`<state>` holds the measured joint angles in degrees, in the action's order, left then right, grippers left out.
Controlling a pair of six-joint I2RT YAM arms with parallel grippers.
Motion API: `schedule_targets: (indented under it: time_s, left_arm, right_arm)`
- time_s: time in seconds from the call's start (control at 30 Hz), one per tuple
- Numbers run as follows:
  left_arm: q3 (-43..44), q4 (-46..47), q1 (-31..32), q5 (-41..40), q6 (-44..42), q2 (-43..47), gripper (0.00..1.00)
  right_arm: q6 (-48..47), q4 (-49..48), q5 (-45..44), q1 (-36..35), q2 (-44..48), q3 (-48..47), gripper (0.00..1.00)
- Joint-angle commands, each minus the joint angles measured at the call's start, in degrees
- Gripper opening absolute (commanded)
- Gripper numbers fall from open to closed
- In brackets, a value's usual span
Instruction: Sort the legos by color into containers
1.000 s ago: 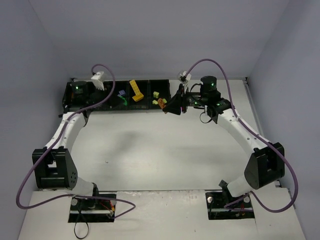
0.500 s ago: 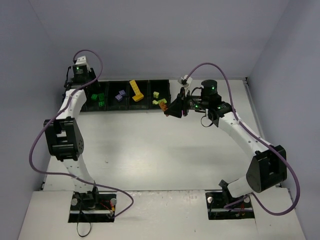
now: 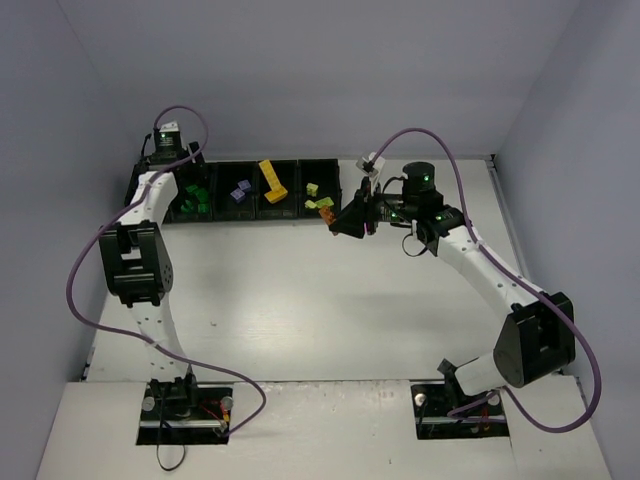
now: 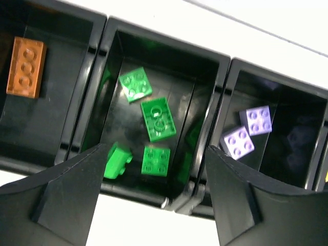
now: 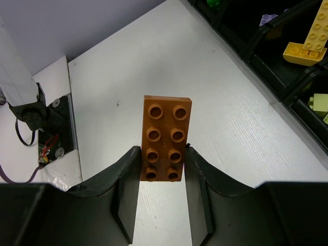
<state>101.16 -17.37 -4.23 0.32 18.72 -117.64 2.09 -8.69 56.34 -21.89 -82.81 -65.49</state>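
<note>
Containers (image 3: 255, 219) stand as a joined row of five along the desk's (image 3: 320, 300) far edge, from the far-left corner to about the middle. Open white desk spreads from the row's near wall down to the arm bases, and along the far edge right of the row. Seen from above, a yellow brick (image 3: 272, 180) lies in the fourth bin with its long axis running far to near. Lime bricks (image 3: 314, 190) sit in the fifth. The right gripper (image 3: 347, 220) hangs just off the row's right end, at its near side.

The left wrist view looks straight down into the second bin. The left gripper (image 4: 154, 154) is released, jaws spread wide with nothing between them, above four green bricks (image 4: 158, 119) lying at mixed angles, three studs up and one tipped on its side. In the first bin a stored orange-brown brick (image 4: 23, 66) lies parallel to the divider walls. Two lilac bricks (image 4: 256, 120) sit side by side in the third.

In the right wrist view the right gripper is clenched on the held orange-brown brick (image 5: 166, 130), pinching the long sides at its near end. It is a two-by-four, studs toward the camera. Its long axis is in line with the fingers and its far end points out over open desk, with the bin row to its right.
</note>
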Motion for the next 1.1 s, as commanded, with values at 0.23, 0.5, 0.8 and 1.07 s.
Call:
schedule_targets:
  time_s: [0.23,0.5,0.8,1.07]
  left_arm:
    - [-5.0,-9.0,7.8,11.3,5.2,22.1,0.87]
    - [-16.5,-0.7,21.0,21.2,17.4,35.1,0.87]
    - [-22.7,3.6,29.1,21.7,23.6,39.6,0.84]
    - [-24.0,6.2,34.7,19.5,24.9,38.8,0.75]
  right_arm:
    - [-5.1,-0.2,-4.4,-3.8,-0.4,-3.5,0.0]
    - [-7.8,1.0,-11.2,-7.6,-1.6,-5.6,0.0]
    - [-8.2,1.0,-13.1,-9.5,-1.7,-6.5,0.0]
    - [-7.8,0.9,-13.4,-10.2,-1.6,-6.5,0.0]
